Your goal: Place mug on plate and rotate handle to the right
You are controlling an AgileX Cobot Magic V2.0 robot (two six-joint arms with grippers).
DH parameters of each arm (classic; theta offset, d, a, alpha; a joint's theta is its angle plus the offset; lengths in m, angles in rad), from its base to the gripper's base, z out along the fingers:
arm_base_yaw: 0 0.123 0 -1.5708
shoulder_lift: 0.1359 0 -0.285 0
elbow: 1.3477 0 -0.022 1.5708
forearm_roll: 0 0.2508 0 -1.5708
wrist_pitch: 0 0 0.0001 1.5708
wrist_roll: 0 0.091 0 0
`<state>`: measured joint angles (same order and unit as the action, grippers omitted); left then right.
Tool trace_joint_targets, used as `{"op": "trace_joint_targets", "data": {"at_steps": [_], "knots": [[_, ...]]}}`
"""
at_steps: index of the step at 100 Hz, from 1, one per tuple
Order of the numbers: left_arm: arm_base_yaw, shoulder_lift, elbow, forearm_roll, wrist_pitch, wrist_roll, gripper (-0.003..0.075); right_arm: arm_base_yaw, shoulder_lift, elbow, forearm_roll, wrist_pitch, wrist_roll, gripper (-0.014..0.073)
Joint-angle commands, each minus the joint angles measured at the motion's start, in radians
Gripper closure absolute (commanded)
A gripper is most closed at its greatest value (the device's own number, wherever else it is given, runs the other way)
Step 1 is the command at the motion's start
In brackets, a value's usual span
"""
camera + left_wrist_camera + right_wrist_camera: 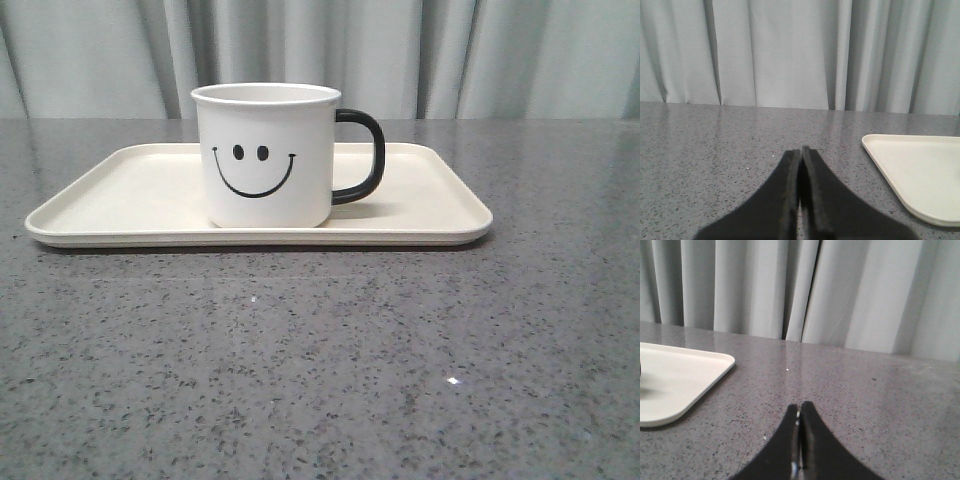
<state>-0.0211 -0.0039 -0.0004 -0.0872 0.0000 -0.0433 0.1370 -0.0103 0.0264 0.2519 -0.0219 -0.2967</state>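
The white mug (268, 155) with a black smiley face stands upright on the cream plate (120, 195), near its middle. Its black handle (362, 155) points to the right. Neither gripper shows in the front view. In the left wrist view my left gripper (801, 151) is shut and empty over the grey table, with a corner of the plate (920, 170) off to one side. In the right wrist view my right gripper (800, 407) is shut and empty, apart from the plate's other corner (675, 380). A sliver of the handle (641, 369) shows at that view's edge.
The speckled grey table (320, 370) spreads in front of the plate and to both sides. Pale grey curtains (420, 50) hang behind the table's far edge.
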Motion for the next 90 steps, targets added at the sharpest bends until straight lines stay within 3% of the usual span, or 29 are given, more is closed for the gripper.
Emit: {"op": "trace_joint_targets", "data": {"at_steps": [1, 90], "knots": [[0.001, -0.029, 0.011, -0.001, -0.084, -0.006, 0.0740, -0.001, -0.019, 0.001, -0.089, -0.032, 0.081, 0.0705], [0.001, -0.029, 0.011, -0.001, -0.084, -0.006, 0.0740, -0.073, -0.019, 0.001, -0.115, 0.083, 0.101, 0.0705]]}}
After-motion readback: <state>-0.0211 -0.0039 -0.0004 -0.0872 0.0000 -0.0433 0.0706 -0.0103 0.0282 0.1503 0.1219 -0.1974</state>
